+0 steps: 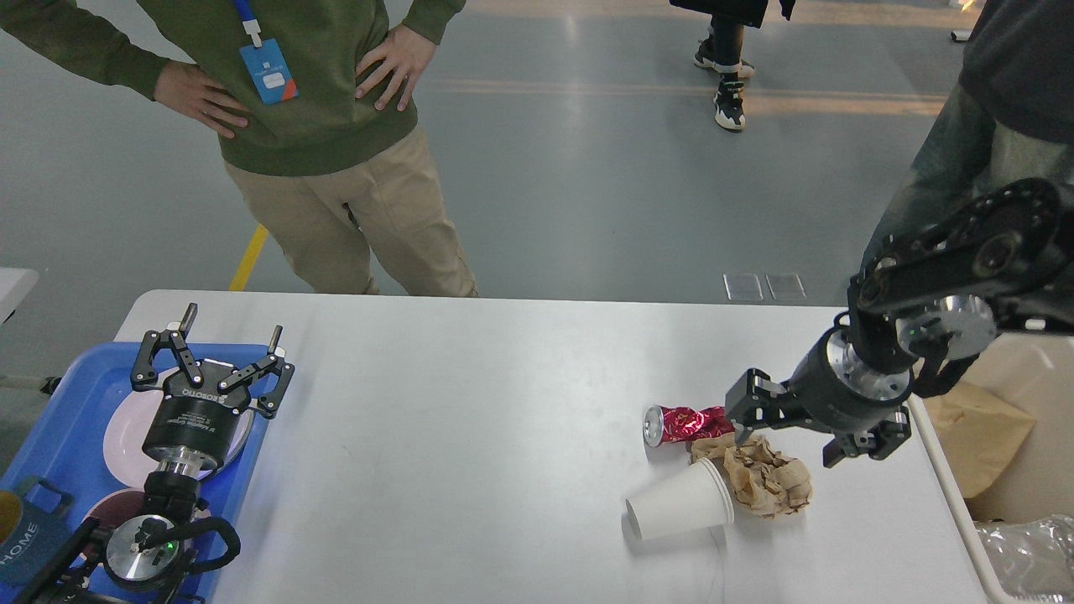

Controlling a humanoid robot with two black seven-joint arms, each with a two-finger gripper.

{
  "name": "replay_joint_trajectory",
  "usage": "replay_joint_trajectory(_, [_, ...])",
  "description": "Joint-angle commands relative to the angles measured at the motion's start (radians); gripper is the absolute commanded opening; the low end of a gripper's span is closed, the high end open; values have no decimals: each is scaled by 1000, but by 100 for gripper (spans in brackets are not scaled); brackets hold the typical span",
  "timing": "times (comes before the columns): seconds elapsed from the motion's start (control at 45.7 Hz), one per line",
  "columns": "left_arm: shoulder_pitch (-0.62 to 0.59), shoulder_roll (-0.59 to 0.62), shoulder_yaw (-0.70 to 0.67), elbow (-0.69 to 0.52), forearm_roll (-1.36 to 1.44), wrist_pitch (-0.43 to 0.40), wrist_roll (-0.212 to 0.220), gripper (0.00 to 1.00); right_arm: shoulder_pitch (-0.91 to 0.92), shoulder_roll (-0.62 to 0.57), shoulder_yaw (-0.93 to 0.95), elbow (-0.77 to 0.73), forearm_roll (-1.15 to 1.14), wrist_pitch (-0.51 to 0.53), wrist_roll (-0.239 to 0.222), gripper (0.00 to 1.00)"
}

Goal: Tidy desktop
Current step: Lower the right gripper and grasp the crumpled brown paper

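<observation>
Three bits of litter on the desktop [470, 436], right-centre: crushed red can [690, 423], crumpled brown paper [765, 476] touching it, white paper cup [678, 507] on its side against the paper. Our right gripper [742, 413] hovers at can's right end and paper's top edge; fingers too dark, can't tell its state. Left gripper [228, 328] spread wide over blue tray [67, 419] w/ plates. Beige bin [1019, 369] at right edge.

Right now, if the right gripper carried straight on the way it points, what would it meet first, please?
Probably the crumpled paper: the right gripper points almost straight down, with the red can close by. Depth is unclear.
</observation>
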State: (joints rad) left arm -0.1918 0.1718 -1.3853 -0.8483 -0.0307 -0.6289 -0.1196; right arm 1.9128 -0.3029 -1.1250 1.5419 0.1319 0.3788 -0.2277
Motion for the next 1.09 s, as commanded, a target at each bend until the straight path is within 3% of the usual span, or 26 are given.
replay_joint_trajectory(0.0, [0, 0, 0, 0, 0, 0, 0, 97, -144, 16, -4, -106, 0, -61, -2, 90])
replay_joint_trajectory(0.088, [0, 0, 0, 0, 0, 0, 0, 97, -210, 16, 2, -163, 0, -98, -2, 100])
replay_joint_trajectory(0.35, [0, 0, 2, -1, 0, 0, 0, 97, -426, 36, 34, -371, 0, -126, -2, 100])
replay_joint_trajectory(0.81, [0, 0, 0, -1, 0, 0, 0, 97, -649, 81, 114, -580, 0, -170, -2, 100])
replay_joint_trajectory(0.897, [0, 0, 2, 0, 0, 0, 0, 97, -655, 85, 134, -583, 2, -170, -2, 85])
replay_joint_trajectory(0.963, [0, 0, 2, -1, 0, 0, 0, 97, -655, 85, 139, -585, 0, -172, -2, 59])
replay_joint_trajectory(1.072, [-1, 0, 0, -1, 0, 0, 0, 97, -664, 85, 139, -594, 2, -196, -2, 48])
